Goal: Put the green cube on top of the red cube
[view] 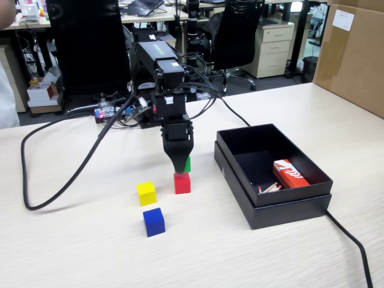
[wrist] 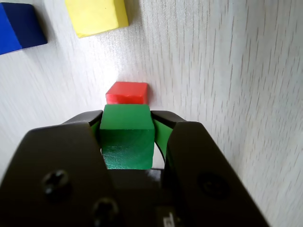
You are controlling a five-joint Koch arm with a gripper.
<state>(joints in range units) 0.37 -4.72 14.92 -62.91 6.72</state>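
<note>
My gripper is shut on the green cube, which sits between the two green-lined jaws. In the fixed view the gripper points down and only an edge of the green cube shows beside its tip. The red cube rests on the table right under the gripper tip. In the wrist view the red cube lies just beyond the green cube; whether the two cubes touch I cannot tell.
A yellow cube and a blue cube lie on the table left of the red cube. An open black box with a red-orange carton stands to the right. A black cable loops at left.
</note>
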